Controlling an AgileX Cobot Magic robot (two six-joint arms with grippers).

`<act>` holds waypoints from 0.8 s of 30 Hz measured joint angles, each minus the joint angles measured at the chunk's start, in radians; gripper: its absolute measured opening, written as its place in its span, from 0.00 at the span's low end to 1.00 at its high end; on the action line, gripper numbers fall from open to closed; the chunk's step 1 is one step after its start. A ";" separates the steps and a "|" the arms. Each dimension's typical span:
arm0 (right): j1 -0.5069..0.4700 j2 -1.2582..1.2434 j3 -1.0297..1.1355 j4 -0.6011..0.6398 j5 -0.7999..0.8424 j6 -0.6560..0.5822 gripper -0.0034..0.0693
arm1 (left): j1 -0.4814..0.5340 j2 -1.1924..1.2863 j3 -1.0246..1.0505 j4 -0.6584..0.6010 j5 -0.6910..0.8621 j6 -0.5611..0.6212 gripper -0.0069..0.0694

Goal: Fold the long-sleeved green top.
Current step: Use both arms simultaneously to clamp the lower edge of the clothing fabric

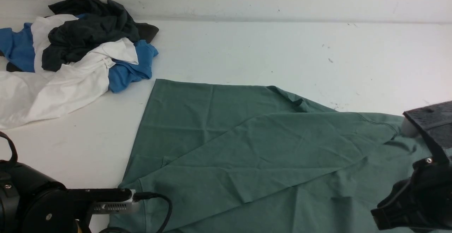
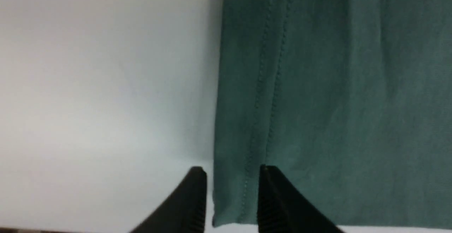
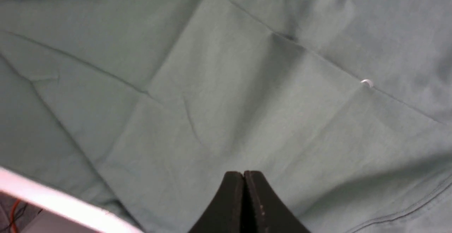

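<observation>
The left gripper (image 2: 231, 169) stands open, its jaws on either side of the stitched hem of the green long-sleeved top (image 2: 335, 84). The right gripper (image 3: 243, 173) is closed above its creased cloth. From the front, the top lies spread centre-right on the table (image 1: 247, 49).

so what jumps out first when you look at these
The green long-sleeved top dominates, spread across the middle and right of the white table with a layer folded diagonally over it. At the far left lies a crumpled pile of blue, white and dark grey garments. The left gripper stands open astride the top's stitched edge, the right gripper shut above the cloth.
</observation>
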 joint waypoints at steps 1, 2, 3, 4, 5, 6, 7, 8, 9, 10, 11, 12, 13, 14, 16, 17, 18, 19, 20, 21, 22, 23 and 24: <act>0.000 0.000 0.000 0.010 0.001 -0.008 0.03 | 0.000 0.005 0.003 0.000 0.000 0.000 0.42; 0.000 0.000 0.000 0.020 0.003 -0.020 0.03 | 0.000 0.010 0.008 0.000 -0.003 0.000 0.47; 0.000 0.000 0.000 0.022 0.003 -0.023 0.03 | 0.000 0.010 0.008 0.000 -0.006 0.000 0.49; 0.000 0.000 0.000 0.034 0.004 -0.032 0.03 | 0.000 0.017 0.015 -0.001 -0.010 0.000 0.53; 0.000 0.000 0.000 0.042 0.006 -0.035 0.03 | 0.000 0.022 0.020 -0.002 -0.016 -0.001 0.57; 0.000 0.000 0.000 0.047 0.006 -0.036 0.03 | 0.001 0.026 0.026 -0.003 -0.016 -0.005 0.58; 0.000 0.000 0.000 0.052 0.009 -0.041 0.03 | 0.001 0.034 0.033 -0.007 -0.017 -0.009 0.60; 0.000 0.000 0.000 0.052 0.009 -0.042 0.03 | 0.001 0.037 0.035 -0.008 -0.017 -0.011 0.61; 0.000 0.000 0.000 0.053 0.011 -0.046 0.03 | 0.001 0.041 0.038 -0.009 -0.018 -0.015 0.61; 0.000 0.000 0.000 0.055 0.015 -0.061 0.03 | 0.002 0.047 0.038 -0.012 -0.021 -0.024 0.62; 0.000 0.000 0.000 0.055 0.023 -0.081 0.03 | 0.002 0.050 0.038 -0.013 -0.021 -0.029 0.62; 0.000 0.000 0.000 0.056 0.030 -0.096 0.03 | 0.002 0.052 0.038 -0.014 -0.021 -0.030 0.62; 0.000 0.000 0.000 0.060 0.039 -0.113 0.03 | 0.002 0.054 0.038 -0.014 -0.022 -0.033 0.62; 0.000 0.000 0.000 0.066 0.052 -0.141 0.03 | 0.002 0.056 0.038 -0.014 -0.023 -0.035 0.62; 0.000 0.000 0.000 0.077 0.066 -0.173 0.03 | 0.002 0.056 0.037 -0.016 -0.025 -0.037 0.60; 0.000 0.000 0.000 0.092 0.087 -0.207 0.03 | 0.002 0.057 0.037 -0.019 -0.028 -0.036 0.56; 0.000 0.000 0.000 0.114 0.106 -0.245 0.03 | 0.002 0.058 0.037 -0.028 -0.034 -0.037 0.50; 0.000 0.000 0.000 0.132 0.114 -0.266 0.03 | 0.002 0.059 0.037 -0.035 -0.037 -0.037 0.46; 0.000 0.000 0.000 0.148 0.121 -0.287 0.03 | 0.002 0.059 0.037 -0.042 -0.041 -0.037 0.40; 0.000 0.000 0.000 0.151 0.124 -0.297 0.03 | 0.002 0.059 0.037 -0.044 -0.043 -0.037 0.38; 0.000 0.000 0.000 0.177 0.137 -0.340 0.03 | 0.002 0.059 0.037 -0.051 -0.048 -0.035 0.27; 0.000 0.000 0.000 0.185 0.144 -0.364 0.03 | 0.002 0.059 0.037 -0.051 -0.051 -0.035 0.20; 0.000 0.000 0.000 0.189 0.150 -0.385 0.03 | 0.002 0.059 0.037 -0.051 -0.051 -0.034 0.16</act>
